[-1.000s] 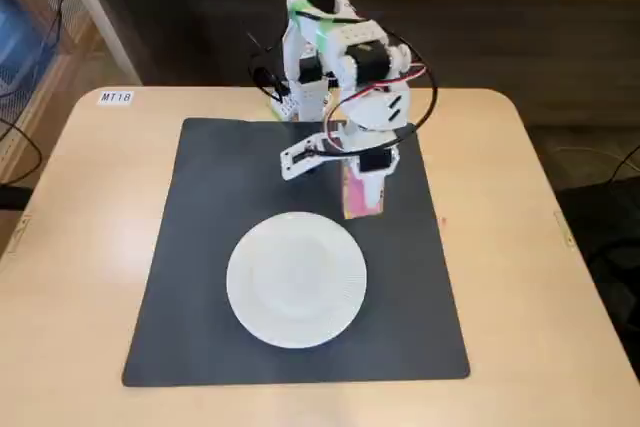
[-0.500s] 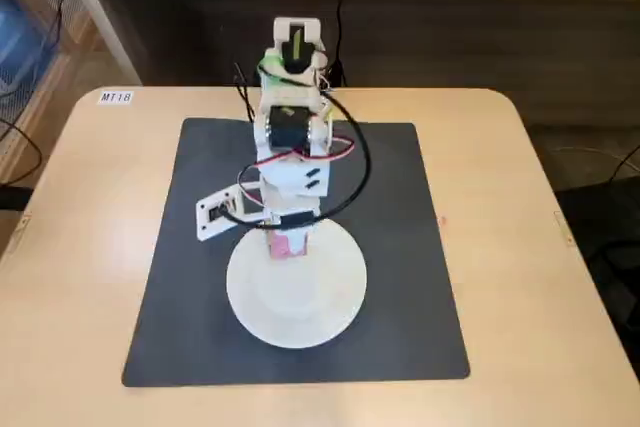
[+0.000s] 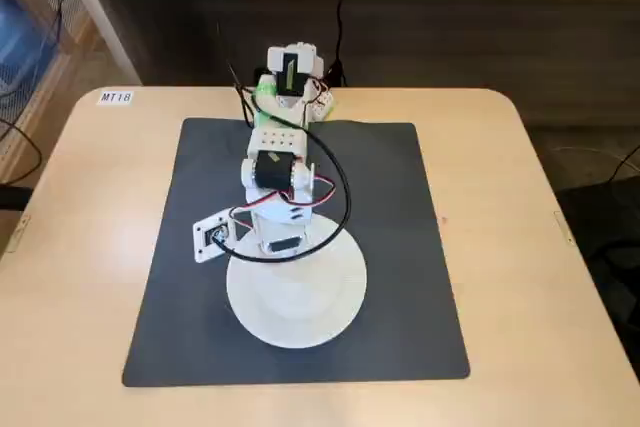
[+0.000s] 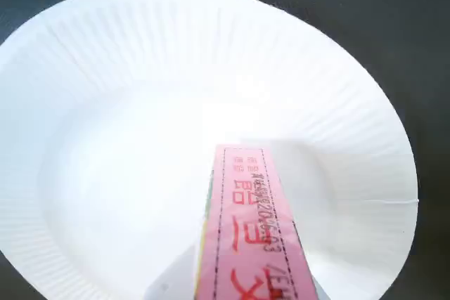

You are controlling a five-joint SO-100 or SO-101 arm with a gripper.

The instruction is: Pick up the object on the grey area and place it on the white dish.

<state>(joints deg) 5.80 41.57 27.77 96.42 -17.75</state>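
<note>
In the wrist view the pink box (image 4: 249, 230) with red print juts up from the bottom edge. It hangs over the middle of the white dish (image 4: 133, 103) and casts a shadow on it. Only slivers of my gripper (image 4: 246, 289) show at its sides, shut on the box. In the fixed view my arm (image 3: 277, 197) reaches forward over the far rim of the dish (image 3: 300, 322). The dish lies on the front half of the dark grey mat (image 3: 400, 247). The fingers and the box are hidden under the wrist there.
The arm's base (image 3: 288, 77) stands at the mat's far edge with black cables trailing behind it. The wrist camera (image 3: 212, 237) sticks out to the left. A label "MT18" (image 3: 115, 97) is on the light wooden table (image 3: 560, 277). A bench runs behind.
</note>
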